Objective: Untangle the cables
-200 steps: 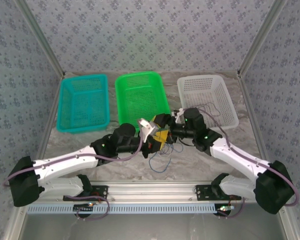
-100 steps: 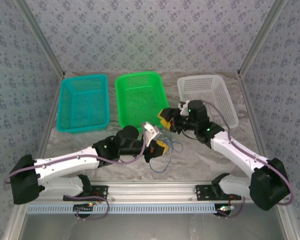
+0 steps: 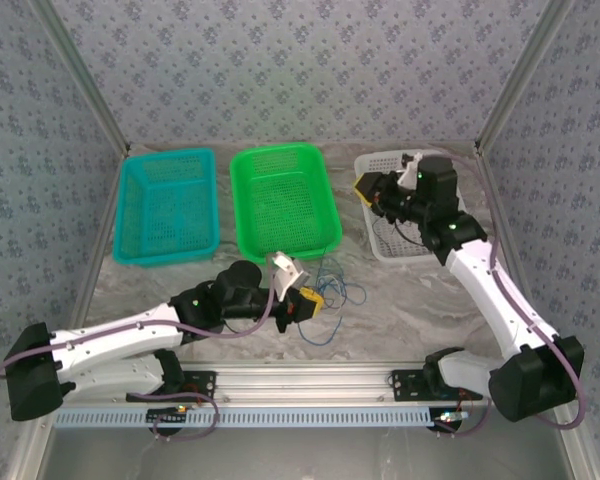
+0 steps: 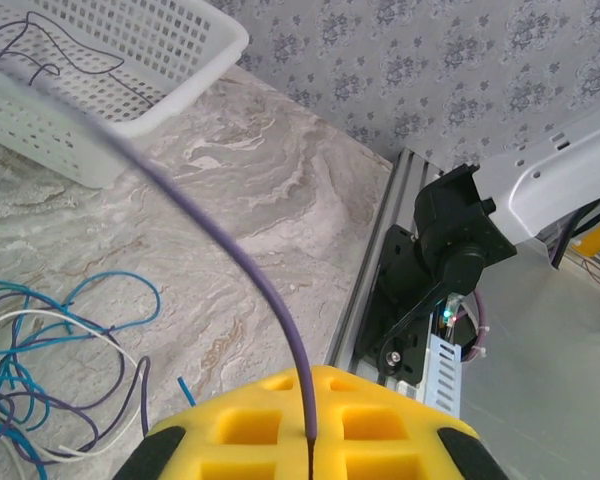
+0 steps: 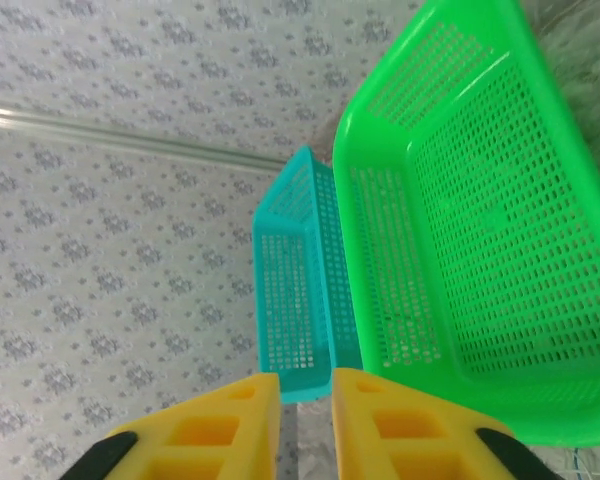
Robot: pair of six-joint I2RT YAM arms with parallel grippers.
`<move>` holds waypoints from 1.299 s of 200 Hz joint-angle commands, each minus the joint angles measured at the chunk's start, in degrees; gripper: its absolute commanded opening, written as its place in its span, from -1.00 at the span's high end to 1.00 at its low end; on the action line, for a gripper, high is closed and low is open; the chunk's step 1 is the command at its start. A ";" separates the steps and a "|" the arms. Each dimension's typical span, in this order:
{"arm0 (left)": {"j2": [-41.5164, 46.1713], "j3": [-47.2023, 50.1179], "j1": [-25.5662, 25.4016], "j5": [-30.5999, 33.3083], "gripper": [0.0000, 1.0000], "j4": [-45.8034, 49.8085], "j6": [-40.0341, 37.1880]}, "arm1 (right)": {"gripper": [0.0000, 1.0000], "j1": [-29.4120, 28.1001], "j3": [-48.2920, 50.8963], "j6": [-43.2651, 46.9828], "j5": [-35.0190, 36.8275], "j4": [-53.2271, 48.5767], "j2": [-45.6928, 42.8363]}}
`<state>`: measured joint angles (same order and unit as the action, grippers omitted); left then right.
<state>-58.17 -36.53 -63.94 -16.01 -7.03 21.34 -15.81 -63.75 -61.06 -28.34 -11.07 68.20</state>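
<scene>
Pinching the dark cable [image 4: 235,265] between pressed pads, the left end effector [image 4: 310,440] is held well above the bench [image 4: 280,190]; blue and whitish cables [image 4: 20,385] are looped beside it. The right end effector [image 5: 305,400], narrowly parted, is raised over the far-right white basket [image 3: 415,251].

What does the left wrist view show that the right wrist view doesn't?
Left wrist: a dark cable pinched in the shut left gripper, loose blue and white cables on the table, the white basket. Right wrist: the green basket and teal basket beyond the slightly open right gripper. Both: yellow pads, patterned wall.
</scene>
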 commanded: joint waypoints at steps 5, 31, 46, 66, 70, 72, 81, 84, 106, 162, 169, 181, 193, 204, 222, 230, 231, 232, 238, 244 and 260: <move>1.31 0.07 -0.48 0.70 0.88 0.63 0.64 | 0.67 2.64 -4.07 3.94 -1.42 -5.07 -1.20; 1.07 -0.20 -0.48 1.78 0.88 0.26 0.40 | 0.63 2.86 -4.09 4.45 -1.78 -6.46 -0.64; 0.72 -0.29 -0.48 3.66 0.88 0.27 0.45 | 0.31 1.72 -3.40 5.10 -2.54 -8.64 -0.36; -0.07 -0.33 -0.48 4.35 0.88 0.35 0.78 | 0.02 -0.56 -0.21 5.78 -2.95 -11.60 -0.91; -0.27 -0.37 -0.48 4.40 0.88 0.35 0.95 | -0.02 -1.51 1.00 5.58 -3.18 -11.92 -1.32; -0.38 -0.33 -0.48 4.36 0.88 0.35 1.02 | -0.03 -1.64 1.26 5.54 -3.24 -11.94 -1.32; -0.62 -0.38 -0.48 4.20 0.88 0.35 1.24 | -0.12 -3.47 3.74 5.01 -3.60 -12.12 -2.16; -0.70 -0.31 -0.48 4.23 0.88 0.35 1.24 | -0.13 -3.86 4.18 4.83 -3.68 -12.17 -2.41; -0.71 -0.45 -0.47 4.32 0.88 -0.26 0.98 | -0.26 -6.74 9.41 1.99 -4.98 -11.72 -4.40; -2.40 -3.50 -0.46 5.88 0.85 2.03 -1.82 | -0.60 -13.64 20.23 -14.59 -8.89 3.76 -7.27; -2.95 -3.98 -0.48 6.05 0.84 2.38 -2.11 | -0.62 -13.90 20.24 -15.15 -8.97 3.78 -7.43; -3.92 -4.76 -0.48 6.31 0.83 2.87 -2.48 | -0.64 -14.35 20.61 -16.50 -9.63 4.37 -7.56; -4.77 -5.54 -0.48 6.93 0.82 3.09 -2.84 | -0.66 -14.98 21.85 -18.85 -10.16 6.73 -7.72; -5.25 -5.90 -0.48 7.30 0.82 2.60 -3.22 | -0.66 -15.91 23.40 -21.58 -9.86 9.50 -8.06; -6.13 -6.58 -0.48 7.09 0.82 1.67 -3.75 | -0.66 -17.47 25.02 -24.32 -8.79 12.66 -7.96; -6.62 -6.88 -0.48 6.68 0.82 1.34 -3.85 | -0.66 -18.07 25.68 -25.24 -8.12 13.84 -7.65; -6.70 -6.93 -0.48 6.60 0.82 1.28 -3.90 | -0.66 -18.18 25.77 -25.42 -8.08 14.08 -7.61; -6.74 -6.99 -0.48 6.60 0.82 1.25 -3.87 | -0.66 -18.28 25.86 -25.60 -8.02 14.42 -7.58; -7.13 -7.35 -0.48 6.26 0.82 1.14 -3.98 | -0.65 -18.81 26.53 -26.89 -7.67 16.51 -7.14; -7.53 -7.63 -0.55 6.16 0.82 1.18 -4.03 | -0.65 -19.43 27.25 -28.55 -7.53 19.08 -6.56; -8.34 -8.34 -0.57 6.20 0.82 1.60 -4.40 | -0.65 -20.93 27.62 -30.79 -8.10 23.13 -5.29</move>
<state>-65.39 -42.15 -63.94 -9.58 -4.51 18.57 -34.79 -37.21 -85.47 -36.23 2.81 61.34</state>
